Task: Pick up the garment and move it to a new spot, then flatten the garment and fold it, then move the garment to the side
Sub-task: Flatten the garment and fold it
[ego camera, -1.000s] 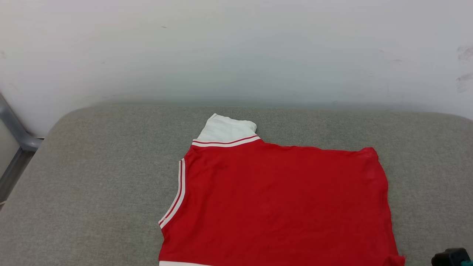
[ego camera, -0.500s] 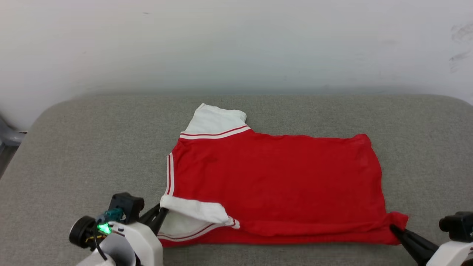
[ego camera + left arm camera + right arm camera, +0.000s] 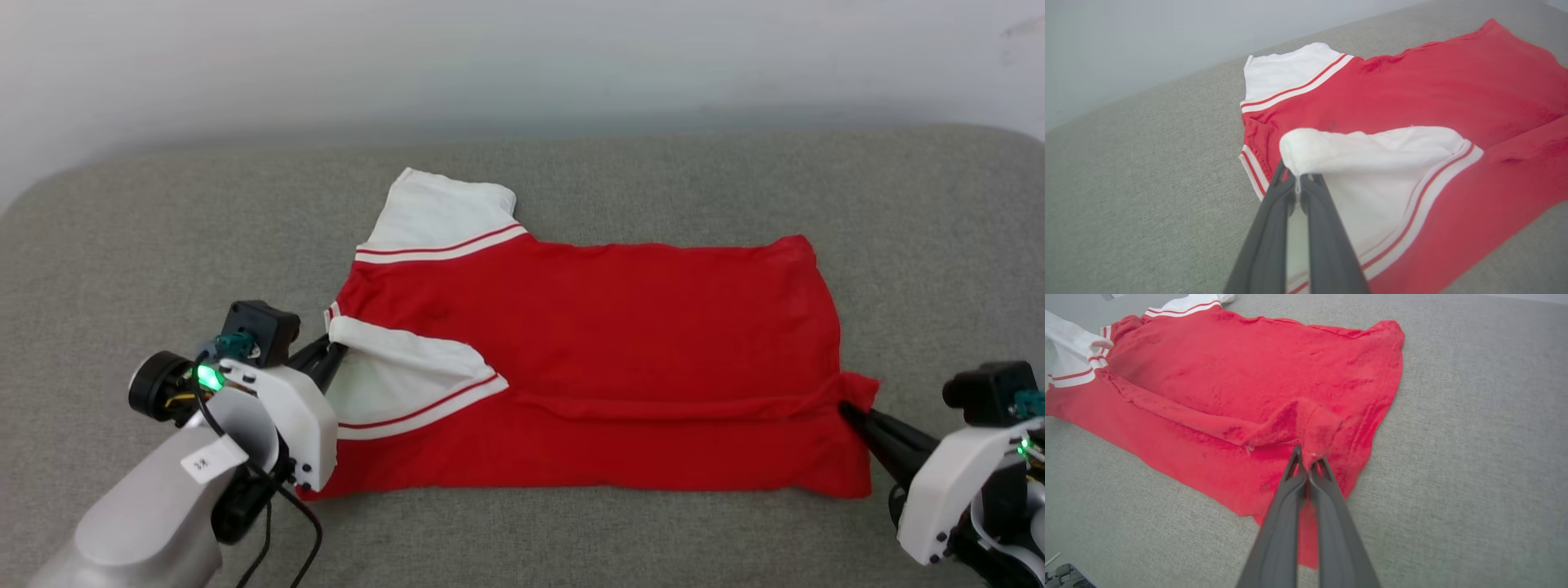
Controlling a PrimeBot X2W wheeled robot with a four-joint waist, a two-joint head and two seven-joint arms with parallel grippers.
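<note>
Garment point(image 3: 620, 327) lies spread on a grey fabric surface point(image 3: 147, 245), roughly in the middle and a little to the right, in front of a pale wall point(image 3: 522, 57). Its long axis runs left to right: the neck end points left and the hem points right. It is a red short-sleeved shirt with white sleeves, each joined to the body by a thin red-and-white stripe band. The far sleeve point(image 3: 441, 212) lies flat and sticks out toward the far side. The near sleeve point(image 3: 400, 380) is turned up and over onto the red body, so its white cloth covers part of the chest. A short piece of striped collar trim point(image 3: 333, 313) shows at the left end, just beside that sleeve. The near long edge is lifted and doubled toward the far side, leaving a soft ridge running along the length of the red body; the far half lies smooth, with only light wrinkles.

The left gripper point(image 3: 331, 355) is at the left end, its dark fingers point(image 3: 1274, 228) closed tight on the tip of the near sleeve, which bunches over them in the left wrist view. The right gripper point(image 3: 849, 408) is at the right end, clamped on the near hem corner; in the right wrist view point(image 3: 1308, 457) the red cloth puckers up where it is pinched.
</note>
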